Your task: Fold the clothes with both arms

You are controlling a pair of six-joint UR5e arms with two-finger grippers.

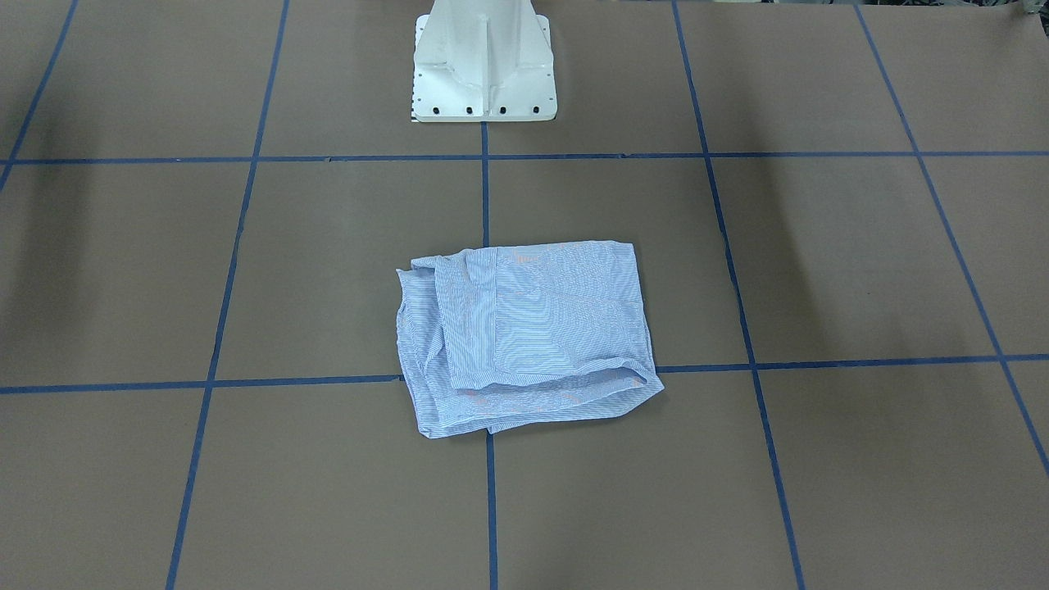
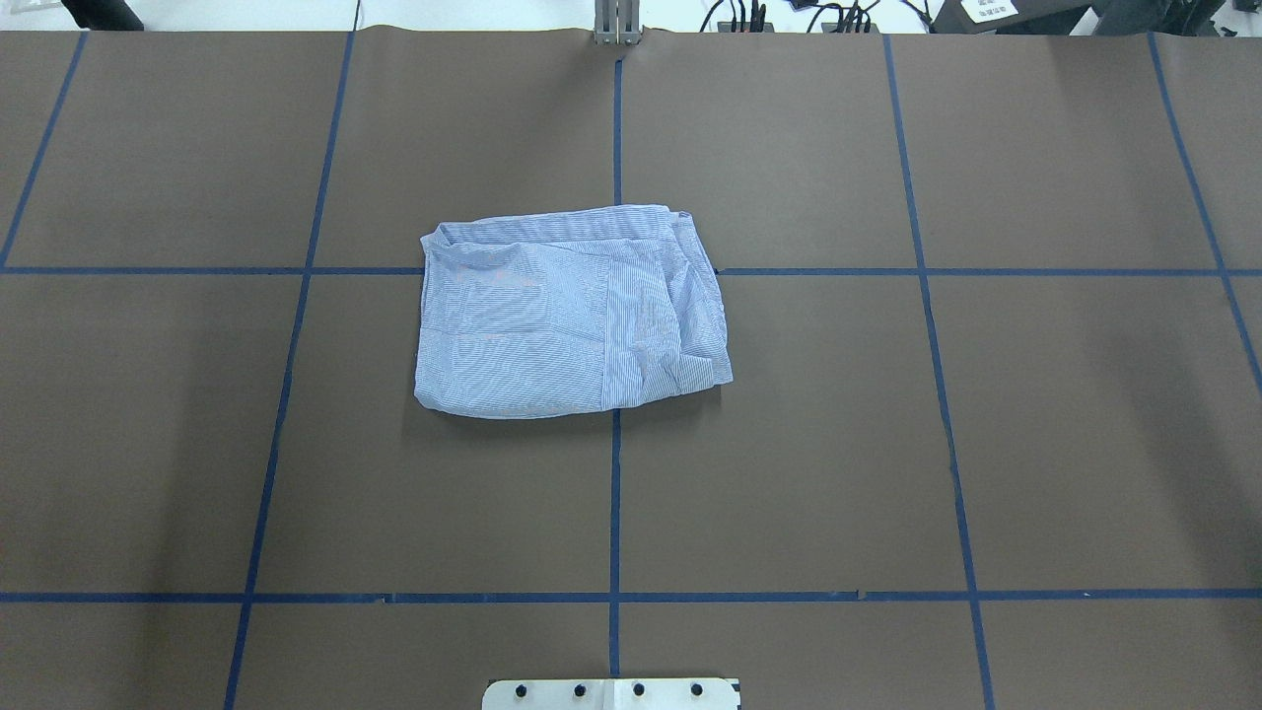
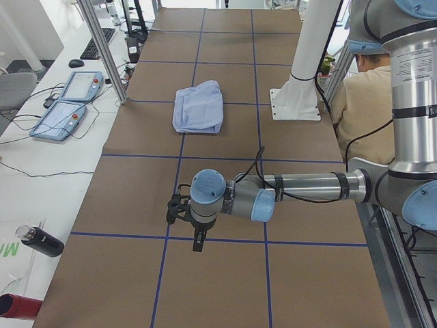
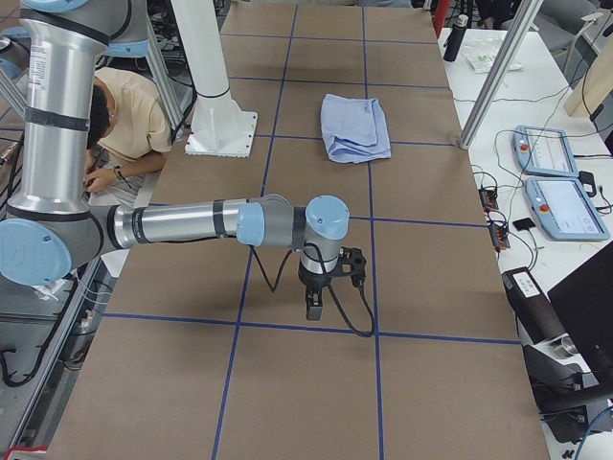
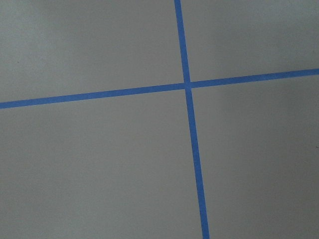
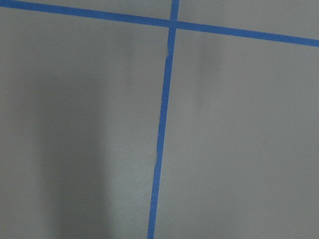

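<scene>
Claws: you cannot tell if left claw (image 3: pixel 198 240) or right claw (image 4: pixel 313 307) is spread. Both hang well clear of the shirt (image 2: pixel 562 316) — folded compact, at eleven o'clock from the desk (image 2: pixel 887 444) centre; folding looks done.

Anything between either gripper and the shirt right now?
Nothing visible. The shirt lies folded mid-table; the left gripper and right gripper hang over opposite ends of the table, with only bare brown cover and blue tape lines between each and the shirt. The white pedestal stands clear of both paths.
</scene>
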